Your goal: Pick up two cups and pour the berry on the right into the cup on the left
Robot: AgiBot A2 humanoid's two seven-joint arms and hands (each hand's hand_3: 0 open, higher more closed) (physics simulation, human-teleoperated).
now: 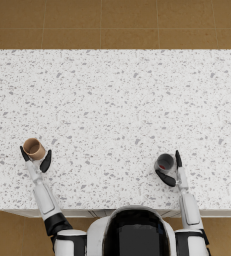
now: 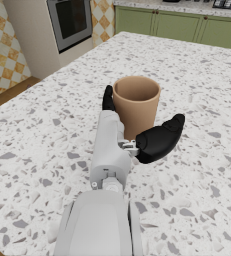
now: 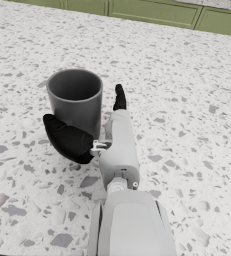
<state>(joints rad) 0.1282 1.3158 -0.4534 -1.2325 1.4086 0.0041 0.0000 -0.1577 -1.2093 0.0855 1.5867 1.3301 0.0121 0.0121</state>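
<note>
A tan cup stands upright on the speckled counter near its front left. My left hand is around it, fingers on one side and thumb on the other, spread rather than closed on it. A dark grey cup stands at the front right with a small red berry inside. My right hand brackets this cup the same way, thumb against its lower wall. Both cups rest on the counter.
The counter's front edge runs just behind both wrists. Brown tiled floor lies beyond its far edge. The wrist views show an oven and green cabinets in the background.
</note>
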